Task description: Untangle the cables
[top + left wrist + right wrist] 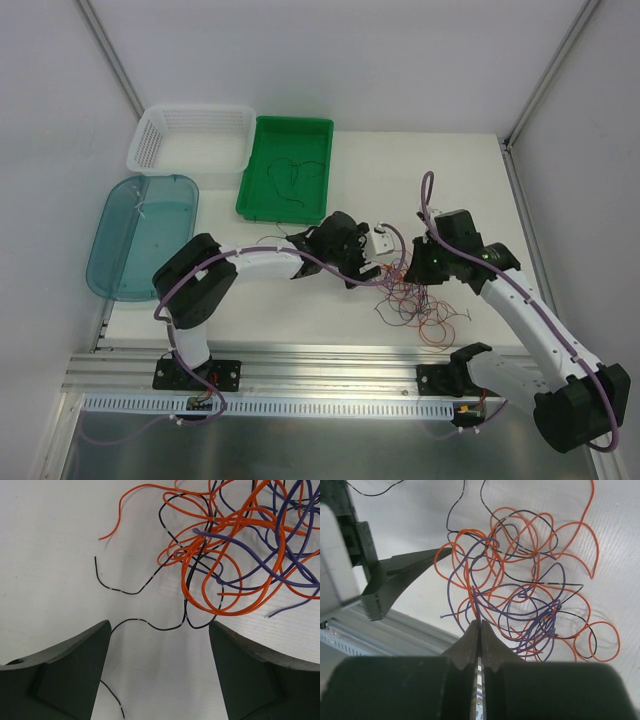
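The cables [412,296] lie as a loose tangle of thin orange, purple and black wires on the white table between my two grippers. My right gripper [480,622] is shut on a purple cable at the near edge of the tangle [520,600]; in the top view it [418,264] sits over the tangle's upper part. My left gripper [160,630] is open and low over the table, left of the tangle [235,545]. A black cable [165,628] lies between its fingers, not gripped. One left finger [405,570] shows in the right wrist view.
A green tray [320,130] at the back holds a few thin dark wires. A white basket [190,135] stands left of it and a blue translucent lid [140,235] lies at the far left. A small white camera [382,240] sits on my left gripper. The metal rail [330,365] runs along the near edge.
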Controlling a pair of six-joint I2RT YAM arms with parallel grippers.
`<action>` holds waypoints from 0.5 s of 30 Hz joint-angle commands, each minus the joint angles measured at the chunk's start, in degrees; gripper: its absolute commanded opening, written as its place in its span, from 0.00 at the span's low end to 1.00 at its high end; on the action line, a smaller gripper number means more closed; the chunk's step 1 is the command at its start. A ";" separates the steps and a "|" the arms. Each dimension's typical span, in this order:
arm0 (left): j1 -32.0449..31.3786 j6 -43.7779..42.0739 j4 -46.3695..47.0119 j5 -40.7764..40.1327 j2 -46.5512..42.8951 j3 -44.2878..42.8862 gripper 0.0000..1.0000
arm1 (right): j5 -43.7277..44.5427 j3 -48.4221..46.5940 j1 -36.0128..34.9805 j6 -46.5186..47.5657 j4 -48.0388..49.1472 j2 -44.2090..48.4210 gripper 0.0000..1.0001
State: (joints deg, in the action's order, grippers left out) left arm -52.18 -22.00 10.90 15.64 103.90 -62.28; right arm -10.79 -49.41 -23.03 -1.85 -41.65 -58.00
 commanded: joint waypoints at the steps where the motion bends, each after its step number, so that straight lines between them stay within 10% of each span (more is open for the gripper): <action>1: -0.64 -2.35 4.75 5.19 1.39 -0.12 0.78 | -3.10 -2.80 -0.26 -0.09 -0.98 1.75 0.01; 11: -0.73 0.03 5.28 11.69 4.38 -2.67 0.44 | -7.23 -3.33 -0.26 -1.67 0.08 3.24 0.01; 15: -0.73 1.34 5.10 12.31 4.91 -3.46 0.11 | -6.53 -3.15 -0.18 -1.49 -0.27 3.77 0.01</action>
State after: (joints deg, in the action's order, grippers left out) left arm -52.21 -21.28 13.58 23.86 108.38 -63.55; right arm -15.97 -50.24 -23.03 -2.57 -42.02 -55.72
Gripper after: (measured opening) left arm 0.162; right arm 0.020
